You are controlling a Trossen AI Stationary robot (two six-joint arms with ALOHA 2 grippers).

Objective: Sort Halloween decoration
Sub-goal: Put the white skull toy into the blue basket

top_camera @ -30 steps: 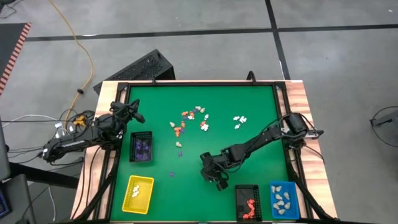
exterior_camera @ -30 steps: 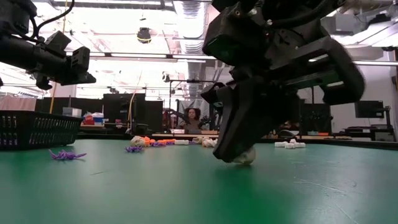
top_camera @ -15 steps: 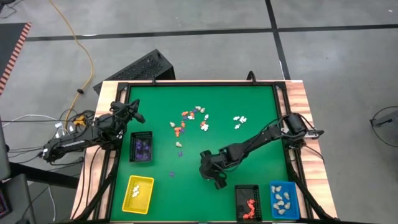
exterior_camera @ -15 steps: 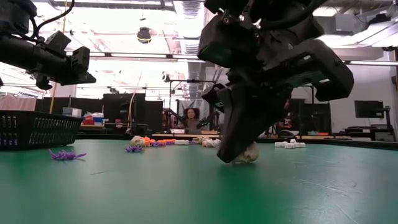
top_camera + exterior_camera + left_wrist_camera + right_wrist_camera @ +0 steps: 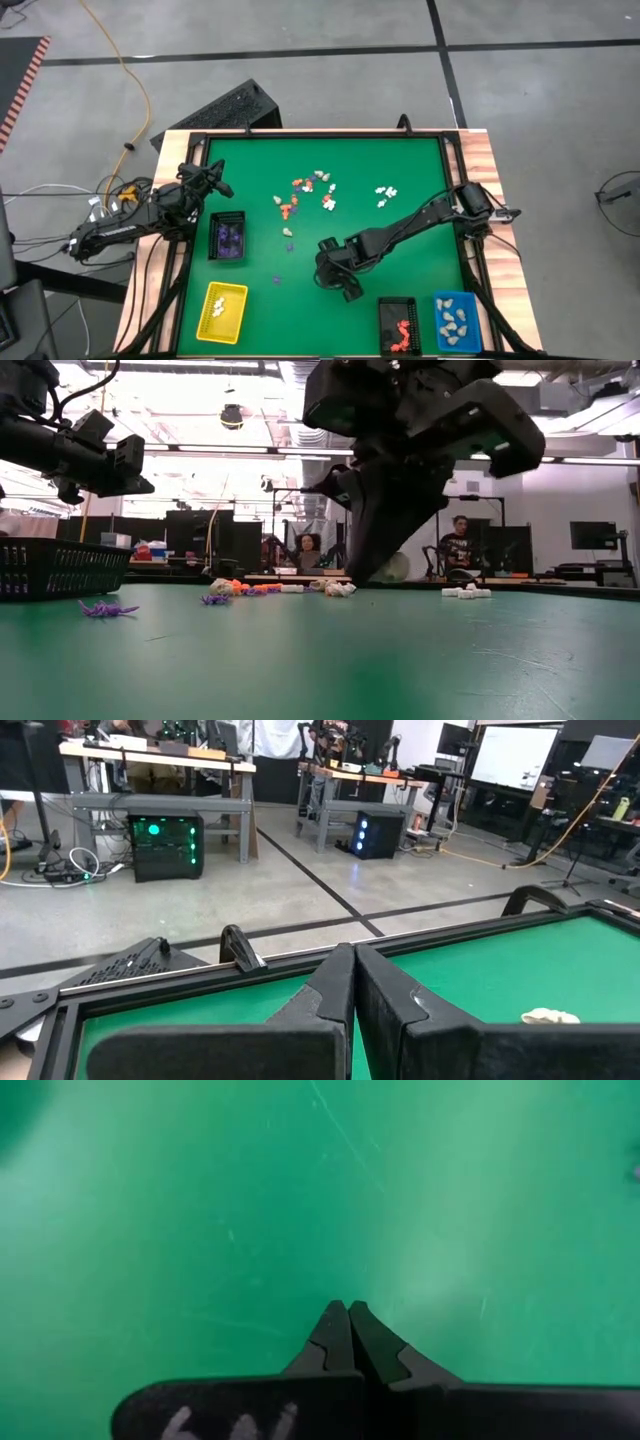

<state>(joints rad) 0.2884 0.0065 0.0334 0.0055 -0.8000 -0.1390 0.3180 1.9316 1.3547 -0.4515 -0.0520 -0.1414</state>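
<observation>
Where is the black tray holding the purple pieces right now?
In the high view the black tray sits at the mat's left edge, just below the left gripper and above the yellow tray.

The table point(image 5: 420, 170) carried a loose cluster of figurines point(image 5: 305, 195) toward its far middle, with a smaller group point(image 5: 384, 194) to their right. One tray point(image 5: 228, 238) sat near the left edge, another point(image 5: 221, 311) nearer the front. Two more trays point(image 5: 398, 325) point(image 5: 455, 322) stood side by side at the front right, each apparently holding pieces. The right gripper point(image 5: 348, 292) hung left of them; the left gripper point(image 5: 216, 180) waited behind the left tray.
</observation>
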